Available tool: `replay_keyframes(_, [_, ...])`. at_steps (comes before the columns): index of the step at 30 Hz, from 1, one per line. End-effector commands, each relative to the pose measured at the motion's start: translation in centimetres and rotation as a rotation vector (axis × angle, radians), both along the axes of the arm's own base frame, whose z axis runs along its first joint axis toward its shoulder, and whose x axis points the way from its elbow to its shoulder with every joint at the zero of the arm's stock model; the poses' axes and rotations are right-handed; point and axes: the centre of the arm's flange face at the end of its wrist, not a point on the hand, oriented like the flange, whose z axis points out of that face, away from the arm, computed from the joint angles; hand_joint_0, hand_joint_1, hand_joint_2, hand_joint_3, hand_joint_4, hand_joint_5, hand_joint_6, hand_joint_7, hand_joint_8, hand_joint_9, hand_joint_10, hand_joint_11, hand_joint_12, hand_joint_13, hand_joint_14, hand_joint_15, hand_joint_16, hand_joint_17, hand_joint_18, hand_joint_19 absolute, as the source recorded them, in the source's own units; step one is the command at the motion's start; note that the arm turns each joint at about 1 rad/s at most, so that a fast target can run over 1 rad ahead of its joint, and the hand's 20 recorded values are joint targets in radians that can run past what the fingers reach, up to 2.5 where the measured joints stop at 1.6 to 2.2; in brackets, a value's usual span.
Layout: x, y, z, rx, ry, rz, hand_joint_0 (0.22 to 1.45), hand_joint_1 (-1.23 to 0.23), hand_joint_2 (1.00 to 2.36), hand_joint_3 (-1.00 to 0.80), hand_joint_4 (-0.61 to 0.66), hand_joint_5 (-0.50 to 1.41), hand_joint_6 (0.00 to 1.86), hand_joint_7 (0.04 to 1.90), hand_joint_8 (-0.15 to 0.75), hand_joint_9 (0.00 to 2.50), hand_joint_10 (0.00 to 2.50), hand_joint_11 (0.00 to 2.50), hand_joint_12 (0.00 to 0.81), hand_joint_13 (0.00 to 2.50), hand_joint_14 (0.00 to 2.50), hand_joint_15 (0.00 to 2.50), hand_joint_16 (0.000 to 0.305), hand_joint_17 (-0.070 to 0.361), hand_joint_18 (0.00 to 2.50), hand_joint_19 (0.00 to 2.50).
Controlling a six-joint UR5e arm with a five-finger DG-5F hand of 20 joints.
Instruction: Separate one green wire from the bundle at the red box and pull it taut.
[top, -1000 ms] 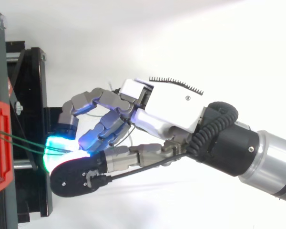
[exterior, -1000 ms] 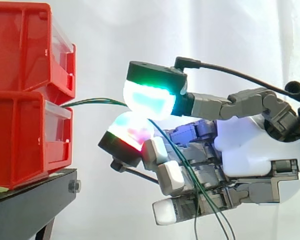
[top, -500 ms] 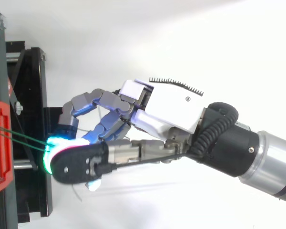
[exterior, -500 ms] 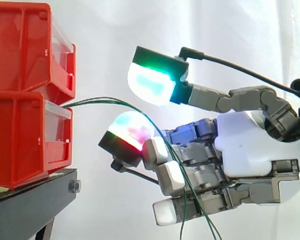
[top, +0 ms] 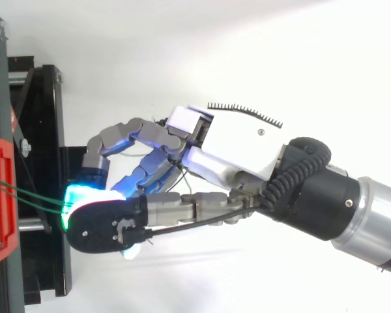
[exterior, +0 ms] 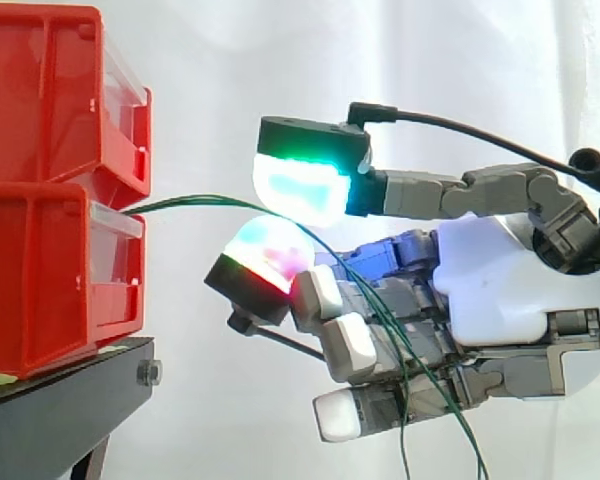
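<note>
Close side and overhead; hand [exterior: 510, 290] common.

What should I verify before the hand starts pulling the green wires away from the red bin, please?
1. Grip of hand on the green wires: ok, pads closed on them.
2. One wire isolated: not ok, more than one enters the pinch.
3. Wires taut: not ok, they arc from the red bin.
4. Loose ends clear of hand: not ok, they drape across it.
5. Anchoring inside bin: cannot tell.
</note>
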Motion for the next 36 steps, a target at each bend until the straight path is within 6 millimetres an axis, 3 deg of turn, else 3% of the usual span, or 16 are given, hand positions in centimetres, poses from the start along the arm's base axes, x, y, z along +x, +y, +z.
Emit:
replay_keyframes(1, [-0.01, 0.00, 0.00, 0.000, 0.001, 0.000, 0.69, -0.79, 1.01, -0.36, -0.02, -0.21, 0.94, 0.98, 0.252, 1.04, 0.02, 0.96, 0.358, 1.17, 0.03, 0.73, 0.049, 0.110, 0.90, 0.57])
replay_keyframes(8, [-0.02, 0.00, 0.11, 0.000, -0.001, 0.000, 0.76, -0.82, 1.00, -0.50, -0.09, -0.21, 0.94, 1.06, 0.242, 1.04, 0.02, 0.95, 0.347, 1.15, 0.02, 0.72, 0.047, 0.105, 0.89, 0.55])
replay_keyframes(21, [-0.01, 0.00, 0.00, 0.000, 0.001, 0.000, 0.68, -0.79, 1.00, -0.50, 0.05, -0.20, 0.94, 1.00, 0.243, 1.07, 0.02, 0.94, 0.351, 1.16, 0.03, 0.72, 0.046, 0.104, 0.90, 0.55])
replay_keyframes(25, [-0.02, -0.01, -0.01, -0.001, 0.002, 0.000, 0.56, -0.69, 1.00, -0.50, 0.09, -0.19, 0.94, 0.99, 0.259, 1.09, 0.02, 0.95, 0.361, 1.18, 0.03, 0.73, 0.049, 0.110, 0.93, 0.57])
replay_keyframes(31, [-0.05, -0.02, -0.08, 0.000, 0.003, 0.000, 0.51, -0.54, 1.00, -0.50, 0.11, -0.19, 0.93, 1.00, 0.279, 1.11, 0.02, 0.94, 0.384, 1.21, 0.02, 0.72, 0.054, 0.121, 0.96, 0.58])
replay_keyframes(33, [-0.02, -0.12, -0.01, 0.001, 0.002, -0.002, 0.55, -0.50, 1.00, -0.50, 0.11, -0.19, 0.93, 1.01, 0.269, 1.10, 0.02, 0.93, 0.379, 1.20, 0.03, 0.73, 0.052, 0.117, 0.94, 0.58])
replay_keyframes(34, [-0.02, -0.12, -0.01, -0.001, 0.002, -0.002, 0.62, -0.52, 1.00, -0.50, 0.09, -0.19, 0.92, 1.02, 0.261, 1.10, 0.02, 0.94, 0.366, 1.20, 0.02, 0.74, 0.050, 0.112, 0.92, 0.60])
replay_keyframes(36, [-0.03, -0.25, 0.10, 0.000, 0.001, -0.003, 0.63, -0.57, 1.01, -0.41, 0.08, -0.19, 0.93, 1.03, 0.267, 1.09, 0.02, 0.95, 0.372, 1.19, 0.03, 0.74, 0.050, 0.113, 0.92, 0.60])
